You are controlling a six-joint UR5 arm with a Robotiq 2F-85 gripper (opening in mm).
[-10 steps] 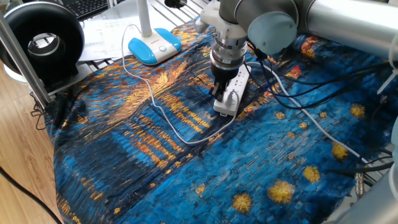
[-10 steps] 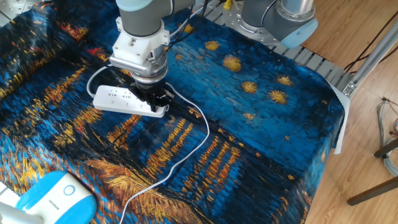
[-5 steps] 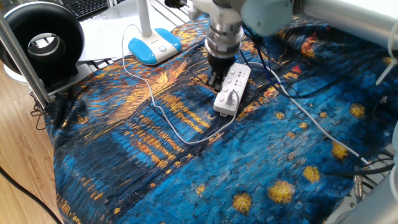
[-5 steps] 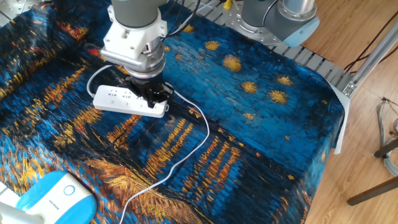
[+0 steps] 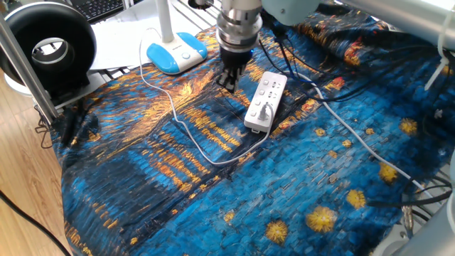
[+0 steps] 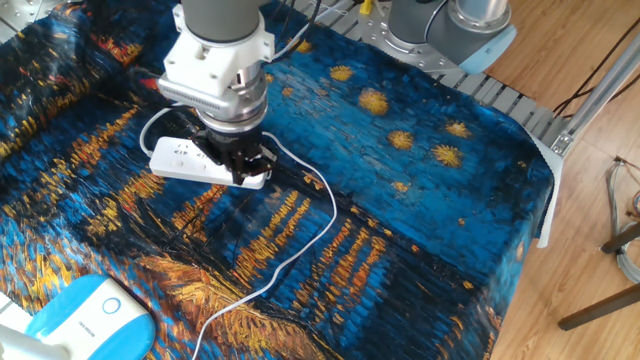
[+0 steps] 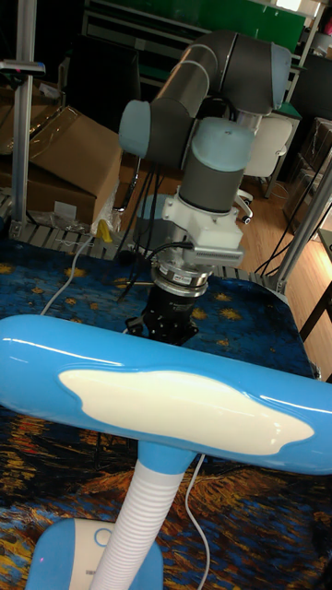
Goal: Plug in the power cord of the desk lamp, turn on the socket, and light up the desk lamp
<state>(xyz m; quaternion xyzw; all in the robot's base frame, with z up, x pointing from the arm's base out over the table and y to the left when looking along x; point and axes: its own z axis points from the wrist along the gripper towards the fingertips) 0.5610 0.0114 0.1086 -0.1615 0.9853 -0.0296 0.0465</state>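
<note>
- The black two-finger gripper (image 5: 228, 79) points down well above the cloth beside the strip; its fingers are slightly apart and hold nothing.
- The white elongated power strip (image 5: 266, 100) lies flat; the thin white power cord (image 5: 186, 133) is plugged into its near end.
- The light-blue and white desk lamp (image 5: 176, 52) stands at the table edge; lettering on its base is unreadable.
- The starry-night patterned blue tablecloth (image 5: 213, 192) covers the table.
</note>
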